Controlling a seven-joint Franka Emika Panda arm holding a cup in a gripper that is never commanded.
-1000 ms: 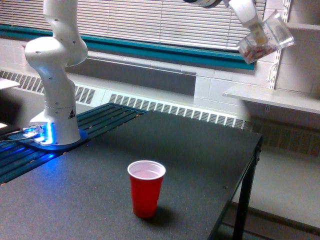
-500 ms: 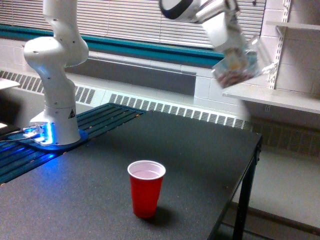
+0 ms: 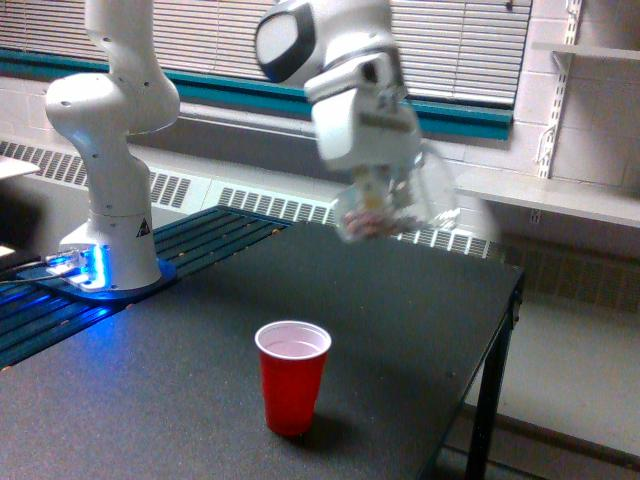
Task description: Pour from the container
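Gripper (image 3: 375, 190) clamps clear container (image 3: 395, 205) (blurred, tilted), pinkish bits inside, up and to the exterior view's right of red cup (image 3: 292, 376).

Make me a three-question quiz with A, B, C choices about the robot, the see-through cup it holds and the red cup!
1. Where is the red cup?
A. on the black table
B. on the wall shelf
C. in the gripper

2. How many red cups are there?
A. one
B. two
C. three

3. What is the clear tumbler doing?
A. standing on the table
B. held up in the air by the gripper
C. lying inside the red cup

Answers:
1. A, it stands upright on the table.
2. A, only one red cup shows.
3. B, the gripper holds the tumbler above the table, up and to the exterior view's right of the red cup; it looks blurred.
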